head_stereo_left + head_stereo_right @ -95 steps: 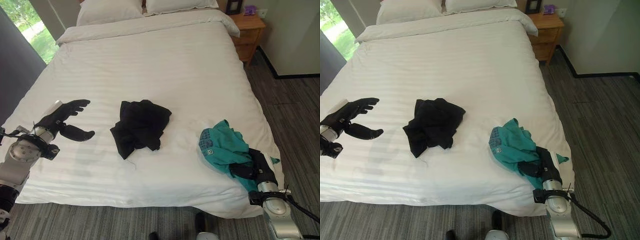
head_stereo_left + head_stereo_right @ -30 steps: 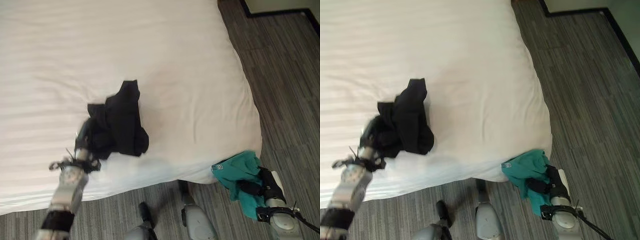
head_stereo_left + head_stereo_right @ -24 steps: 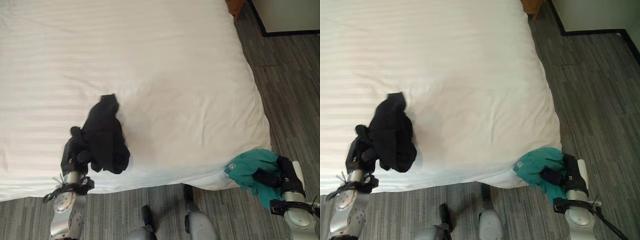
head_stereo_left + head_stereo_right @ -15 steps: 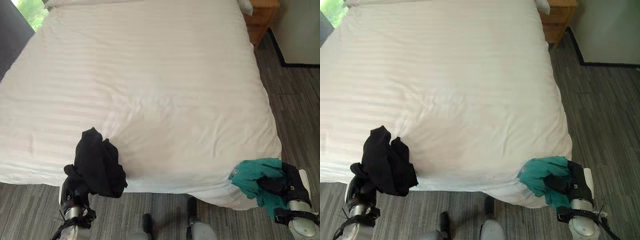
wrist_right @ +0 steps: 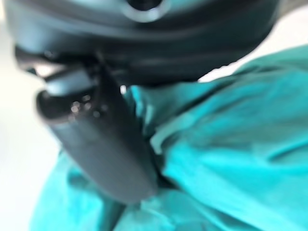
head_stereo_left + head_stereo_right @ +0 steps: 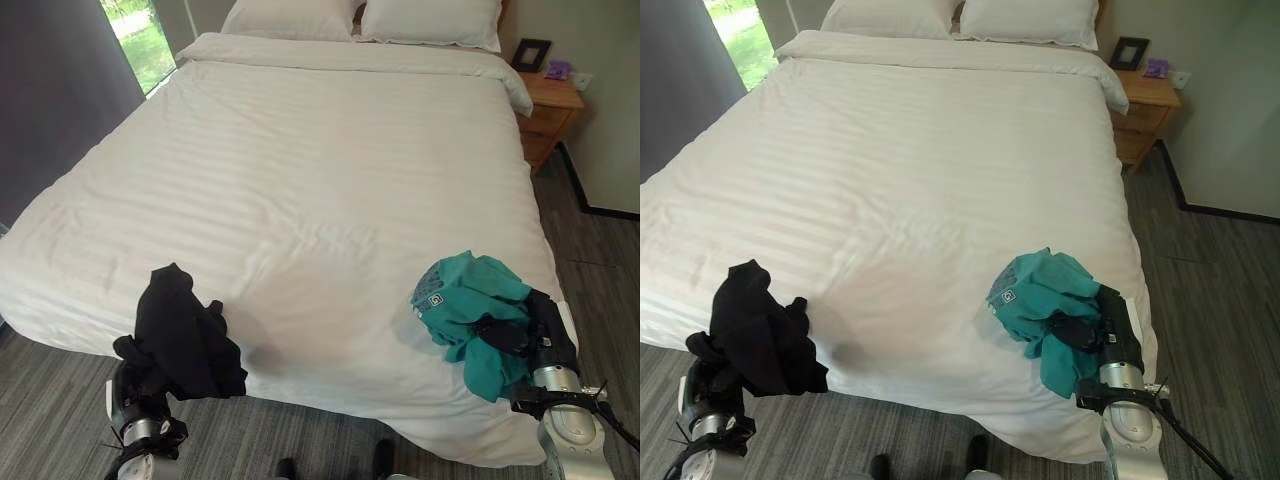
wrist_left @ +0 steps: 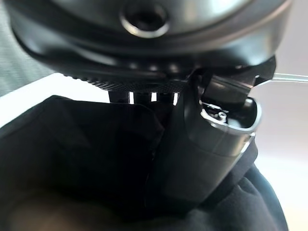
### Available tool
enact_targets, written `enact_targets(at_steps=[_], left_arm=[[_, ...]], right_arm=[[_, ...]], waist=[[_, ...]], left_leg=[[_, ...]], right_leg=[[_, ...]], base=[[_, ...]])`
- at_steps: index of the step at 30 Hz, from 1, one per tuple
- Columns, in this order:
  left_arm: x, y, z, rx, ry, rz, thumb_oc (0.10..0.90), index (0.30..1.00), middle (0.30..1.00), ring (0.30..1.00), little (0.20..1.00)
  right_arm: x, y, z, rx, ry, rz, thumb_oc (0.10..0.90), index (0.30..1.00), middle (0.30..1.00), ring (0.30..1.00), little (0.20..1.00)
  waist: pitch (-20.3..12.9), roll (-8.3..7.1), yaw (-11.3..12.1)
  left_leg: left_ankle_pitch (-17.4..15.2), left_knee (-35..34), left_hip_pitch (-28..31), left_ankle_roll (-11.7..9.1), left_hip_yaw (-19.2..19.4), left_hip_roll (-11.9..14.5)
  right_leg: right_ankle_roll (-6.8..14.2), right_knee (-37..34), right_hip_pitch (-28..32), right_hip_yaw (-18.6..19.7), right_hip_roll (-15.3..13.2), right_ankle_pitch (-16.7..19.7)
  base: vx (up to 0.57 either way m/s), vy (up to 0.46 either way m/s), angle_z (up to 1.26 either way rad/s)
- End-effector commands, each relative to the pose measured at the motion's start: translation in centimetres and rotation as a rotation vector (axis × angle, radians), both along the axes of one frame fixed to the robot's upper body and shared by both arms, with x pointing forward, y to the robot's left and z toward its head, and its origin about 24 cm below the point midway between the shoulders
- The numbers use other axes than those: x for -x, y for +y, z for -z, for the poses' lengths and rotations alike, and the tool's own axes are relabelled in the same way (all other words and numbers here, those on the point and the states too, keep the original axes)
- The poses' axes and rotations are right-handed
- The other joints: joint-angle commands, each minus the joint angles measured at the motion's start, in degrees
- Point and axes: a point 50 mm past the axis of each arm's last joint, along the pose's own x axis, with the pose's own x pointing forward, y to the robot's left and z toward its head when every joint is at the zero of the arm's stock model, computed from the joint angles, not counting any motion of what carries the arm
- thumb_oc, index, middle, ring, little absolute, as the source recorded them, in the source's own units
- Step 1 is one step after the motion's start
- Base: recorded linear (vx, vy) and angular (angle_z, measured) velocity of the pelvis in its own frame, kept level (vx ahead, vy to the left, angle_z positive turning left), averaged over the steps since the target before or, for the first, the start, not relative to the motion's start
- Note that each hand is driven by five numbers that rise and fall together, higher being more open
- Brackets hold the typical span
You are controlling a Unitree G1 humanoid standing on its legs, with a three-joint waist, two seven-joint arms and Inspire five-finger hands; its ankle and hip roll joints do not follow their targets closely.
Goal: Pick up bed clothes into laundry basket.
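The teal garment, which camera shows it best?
The right eye view: the teal garment shows whole, bunched in the right hand over the bed's near corner. The left eye view matches; the right wrist view gives blurred folds against the thumb.

A black garment (image 6: 186, 337) is held bunched in the left hand (image 6: 135, 385) at the near edge of the white bed (image 6: 300, 180). A teal garment (image 6: 470, 310) is gripped by the right hand (image 6: 535, 335) at the bed's near right corner. Two pillows (image 6: 365, 18) are seen at the headboard end, a wooden nightstand (image 6: 548, 115) to their right, and a window (image 6: 140, 35) at the far left.
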Motion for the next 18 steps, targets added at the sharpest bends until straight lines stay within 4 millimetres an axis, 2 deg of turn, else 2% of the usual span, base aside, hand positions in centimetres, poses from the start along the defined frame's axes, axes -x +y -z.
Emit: enact_targets(at_steps=[1, 2, 3, 4, 5, 6, 7, 8, 9, 10, 11, 12, 13, 15, 16, 17, 18], left_arm=[[-3.0, 1.6, -10.7, -0.344, -0.440, 0.033, 0.400, 0.300, 0.300, 0.300, 0.300], [-3.7, 1.2, -12.2, -0.358, -0.517, 0.053, 0.400, 0.300, 0.300, 0.300, 0.300], [-4.2, 1.0, -12.8, -0.357, -0.551, 0.067, 0.400, 0.300, 0.300, 0.300, 0.300], [-4.2, 1.0, -12.8, -0.357, -0.553, 0.068, 0.400, 0.300, 0.300, 0.300, 0.300], [-5.3, 0.2, -13.5, -0.343, -0.596, 0.121, 0.400, 0.300, 0.300, 0.300, 0.300], [-5.8, -0.4, -13.7, -0.344, -0.608, 0.152, 0.400, 0.300, 0.300, 0.300, 0.300], [-5.8, -0.4, -13.8, -0.346, -0.610, 0.152, 0.400, 0.300, 0.300, 0.300, 0.300], [-6.7, -0.9, -14.5, -0.374, -0.620, 0.188, 0.400, 0.300, 0.300, 0.300, 0.300], [-6.8, -0.9, -14.5, -0.375, -0.621, 0.188, 0.400, 0.300, 0.300, 0.300, 0.300], [-7.6, -1.7, -15.5, -0.365, -0.666, 0.217, 0.400, 0.300, 0.300, 0.300, 0.300], [-7.6, -1.7, -15.5, -0.366, -0.666, 0.217, 0.400, 0.300, 0.300, 0.300, 0.300], [-7.4, -2.2, -16.3, -0.343, -0.727, 0.231, 0.400, 0.300, 0.300, 0.300, 0.300], [-6.9, -1.9, -16.6, -0.342, -0.745, 0.215, 0.400, 0.300, 0.300, 0.300, 0.300], [-5.9, -1.2, -16.8, -0.391, -0.739, 0.183, 0.400, 0.300, 0.300, 0.300, 0.300], [-5.8, -1.1, -16.8, -0.397, -0.736, 0.177, 0.400, 0.300, 0.300, 0.300, 0.300], [-4.4, 0.0, -17.3, -0.503, -0.703, 0.127, 0.400, 0.300, 0.300, 0.300, 0.300], [-4.3, 0.0, -17.3, -0.505, -0.701, 0.125, 0.400, 0.300, 0.300, 0.300, 0.300]], right_arm=[[-0.2, -1.2, -6.0, 0.094, -0.319, 0.049, 0.400, 0.300, 0.300, 0.300, 0.300], [0.6, -1.8, -5.6, 0.101, -0.297, 0.087, 0.400, 0.300, 0.300, 0.300, 0.300], [0.9, -2.0, -5.3, 0.104, -0.284, 0.107, 0.400, 0.300, 0.300, 0.300, 0.300], [1.0, -2.0, -5.3, 0.104, -0.285, 0.108, 0.400, 0.300, 0.300, 0.300, 0.300], [1.6, -2.3, -4.7, 0.105, -0.257, 0.138, 0.400, 0.300, 0.300, 0.300, 0.300], [1.8, -2.3, -4.6, 0.112, -0.253, 0.144, 0.400, 0.300, 0.300, 0.300, 0.300], [1.8, -2.2, -4.7, 0.111, -0.255, 0.145, 0.400, 0.300, 0.300, 0.300, 0.300], [1.5, -2.0, -5.0, 0.112, -0.279, 0.150, 0.400, 0.300, 0.300, 0.300, 0.300], [1.5, -2.0, -5.0, 0.112, -0.280, 0.151, 0.400, 0.300, 0.300, 0.300, 0.300], [0.6, -1.4, -4.9, 0.089, -0.297, 0.132, 0.400, 0.300, 0.300, 0.300, 0.300], [0.6, -1.4, -4.9, 0.088, -0.297, 0.132, 0.400, 0.300, 0.300, 0.300, 0.300], [-0.2, -0.6, -5.3, 0.084, -0.315, 0.093, 0.400, 0.300, 0.300, 0.300, 0.300], [-0.9, -0.1, -5.8, 0.092, -0.338, 0.074, 0.400, 0.300, 0.300, 0.300, 0.300], [-2.2, 1.0, -7.2, 0.101, -0.408, 0.032, 0.400, 0.300, 0.300, 0.300, 0.300], [-2.3, 1.1, -7.1, 0.097, -0.407, 0.029, 0.400, 0.300, 0.300, 0.300, 0.300], [-3.7, 2.4, -8.1, 0.089, -0.455, -0.027, 0.400, 0.300, 0.300, 0.300, 0.300], [-3.8, 2.4, -8.1, 0.087, -0.455, -0.028, 0.400, 0.300, 0.300, 0.300, 0.300]], waist=[[-2.84, -1.04, -2.22], [-2.19, -1.46, -3.72], [-1.75, -1.74, -4.67], [-1.75, -1.82, -4.41], [-0.73, -2.60, -6.39], [-0.12, -2.70, -7.78], [-0.23, -2.91, -7.41], [1.81, -1.90, -8.93], [1.73, -1.94, -8.80], [1.82, -0.71, -7.91], [1.83, -0.77, -7.91], [0.29, -0.13, -6.32], [-0.39, -0.47, -5.52], [-2.48, -1.43, -3.27], [-2.55, -1.70, -3.01], [-4.21, -2.84, -0.28], [-4.23, -2.89, -0.13]], left_leg=[[-5.31, 0.13, 1.43, 2.35, 0.65, -2.11], [-5.53, 0.13, 1.14, 2.65, 1.82, -2.56], [-5.59, 0.13, 0.84, 2.70, 2.41, -2.69], [-5.58, 0.13, 0.73, 2.76, 2.60, -2.76], [-5.61, 0.13, -0.13, 2.91, 4.34, -3.20], [-5.92, 0.13, -0.37, 2.98, 5.36, -3.19], [-5.40, 0.13, -0.81, 2.96, 5.75, -3.30], [-4.21, 0.13, -2.80, 3.35, 8.99, -1.62], [-4.13, 0.13, -2.96, 3.33, 9.11, -1.63], [-2.48, 0.13, -4.55, 3.42, 12.83, -0.46], [-2.48, 0.13, -4.55, 3.41, 12.82, -0.52], [-2.69, 0.13, -4.76, 4.26, 16.87, 0.40], [-2.64, 0.24, -4.64, 4.78, 19.96, 0.30], [-1.88, 0.60, -5.74, 5.45, 25.46, 0.46], [-1.90, 0.54, -5.50, 5.39, 26.08, 0.36], [-0.91, 0.76, -6.21, 5.29, 32.12, 1.57], [-0.89, 0.75, -6.08, 5.20, 32.43, 1.65]], right_leg=[[4.70, 4.25, 4.20, 1.18, -3.96, -6.48], [5.39, 4.19, 2.56, 3.07, -4.46, -5.01], [5.84, 4.06, 1.79, 3.79, -4.65, -4.22], [5.91, 4.02, 1.59, 4.02, -4.68, -4.07], [7.13, 3.41, -0.96, 6.82, -5.14, -1.09], [7.87, 3.54, -2.02, 7.82, -5.43, 0.28], [7.79, 3.52, -2.64, 8.25, -5.47, 0.84], [7.90, 9.40, -6.35, 6.80, -6.09, -0.32], [7.85, 9.65, -6.71, 6.96, -6.07, -0.38], [6.50, 18.36, -5.61, -0.78, -7.97, -5.53], [6.49, 18.64, -5.75, -0.74, -8.05, -5.72], [5.84, 26.59, -1.52, -9.29, -10.55, -9.15], [5.89, 30.19, 0.86, -12.44, -12.00, -10.12], [6.95, 31.40, 5.27, -16.57, -13.52, -8.46], [7.12, 30.98, 5.26, -16.02, -13.53, -8.19], [8.14, 27.39, 8.17, -19.77, -15.10, -6.04], [8.13, 27.12, 8.18, -19.50, -14.98, -5.87]], base=[[-0.12, 0.124, -0.43], [-0.17, 0.146, -0.39], [-0.14, 0.101, -0.45], [-0.15, 0.088, -0.65], [-0.15, 0.096, -0.67], [-0.18, 0.085, -0.62], [-0.33, 0.060, -0.68], [-0.29, 0.025, -0.79], [-0.47, 0.185, -1.31], [-0.21, 0.149, -1.35], [-0.37, 0.294, -1.48], [-0.27, 0.181, -1.45], [-0.38, 0.216, -1.63], [-0.22, 0.048, -1.78], [-0.24, -0.082, -2.73], [-0.17, -0.071, -2.90], [-0.34, -0.225, -2.79]])
